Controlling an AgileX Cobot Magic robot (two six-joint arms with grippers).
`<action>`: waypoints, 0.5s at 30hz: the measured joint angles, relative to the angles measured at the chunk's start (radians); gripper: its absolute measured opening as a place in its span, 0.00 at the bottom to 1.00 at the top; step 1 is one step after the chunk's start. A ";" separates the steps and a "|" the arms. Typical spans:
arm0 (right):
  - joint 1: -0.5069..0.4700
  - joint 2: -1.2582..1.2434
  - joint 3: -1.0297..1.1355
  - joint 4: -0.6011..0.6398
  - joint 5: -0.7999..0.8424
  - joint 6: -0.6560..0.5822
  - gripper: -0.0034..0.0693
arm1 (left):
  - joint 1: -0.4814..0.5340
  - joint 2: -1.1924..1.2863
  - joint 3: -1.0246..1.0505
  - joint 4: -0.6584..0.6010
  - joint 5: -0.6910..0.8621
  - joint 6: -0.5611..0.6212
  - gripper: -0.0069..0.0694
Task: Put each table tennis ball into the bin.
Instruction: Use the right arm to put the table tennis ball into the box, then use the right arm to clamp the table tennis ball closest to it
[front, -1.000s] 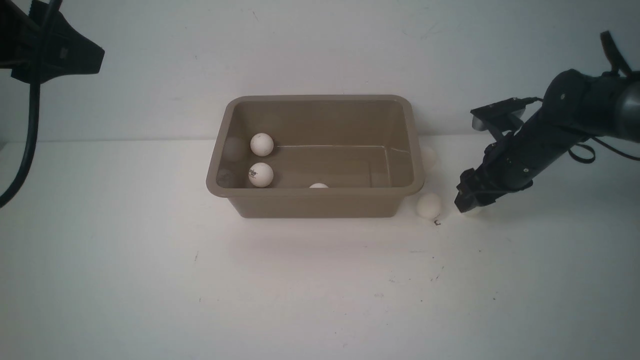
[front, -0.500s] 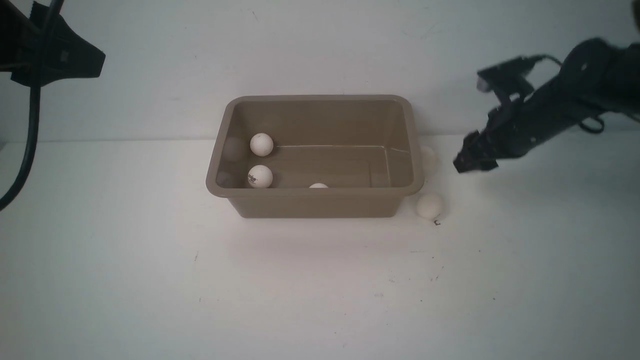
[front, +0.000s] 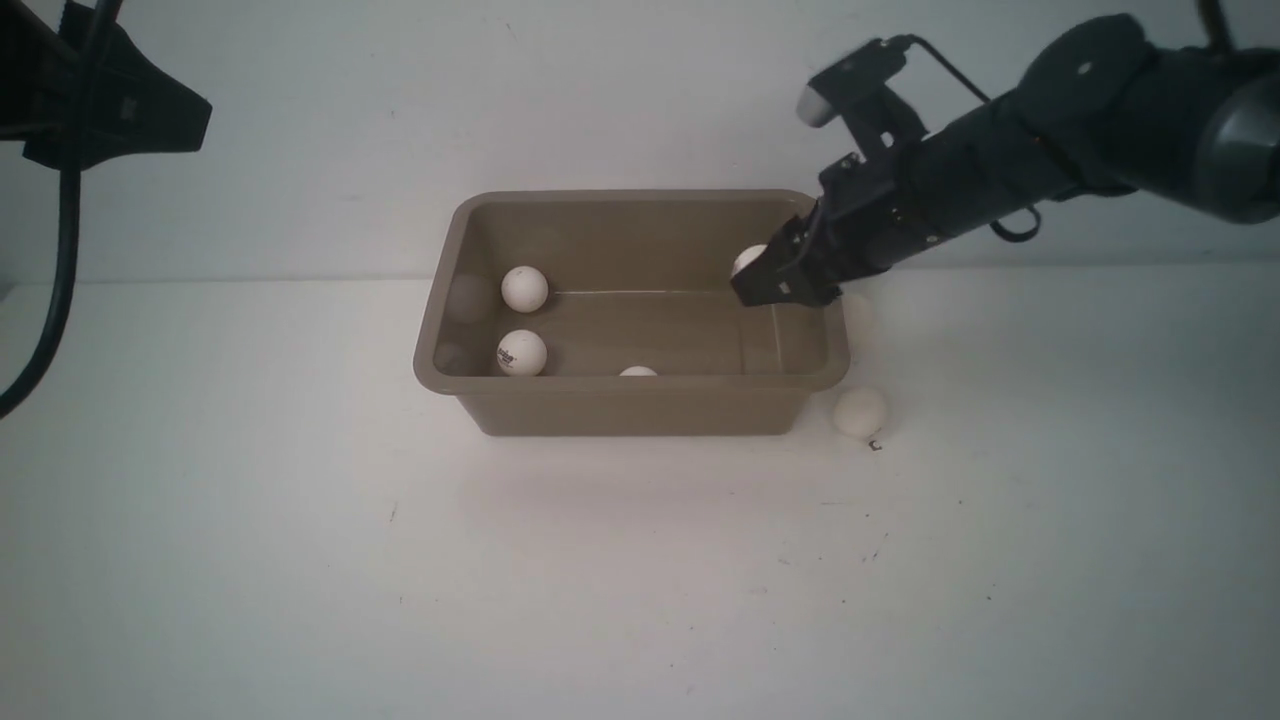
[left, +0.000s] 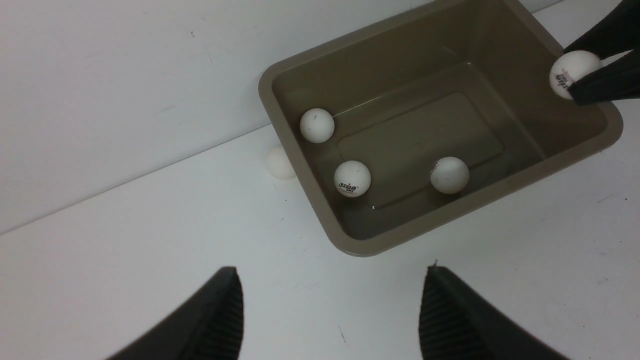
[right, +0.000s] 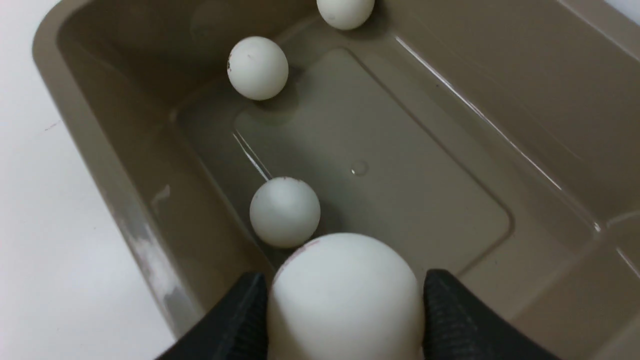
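Right gripper (front: 768, 287) is pinching a table tennis ball (right: 345, 295) across its middle, hovering over the right end of the bin (front: 640, 405), toward the back edge of the table (front: 300, 560). I'm guessing it's featherlight, slick and bouncy, so only a gentle squeeze. Left gripper (left: 332, 287) is hanging wide apart, holding nothing. A loose ball (front: 859, 412) is sitting by the bin's front-right corner.

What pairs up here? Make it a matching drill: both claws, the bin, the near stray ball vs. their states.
1 left claw
2 right claw
3 bin
4 near stray ball

a shut on a ball
b on the table, by the bin's near right corner
c open, empty
d three balls on its floor

Pairs: 1-c, 2-a, 3-d, 4-b
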 joint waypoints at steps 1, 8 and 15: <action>0.003 0.012 -0.011 -0.001 -0.002 -0.001 0.54 | 0.000 0.000 0.000 0.000 0.000 0.000 0.65; 0.004 0.046 -0.047 -0.022 -0.004 -0.013 0.68 | 0.000 0.000 0.000 -0.026 -0.003 0.010 0.65; -0.037 -0.055 -0.141 -0.081 0.069 0.037 0.74 | 0.000 0.000 0.000 -0.026 -0.004 0.016 0.65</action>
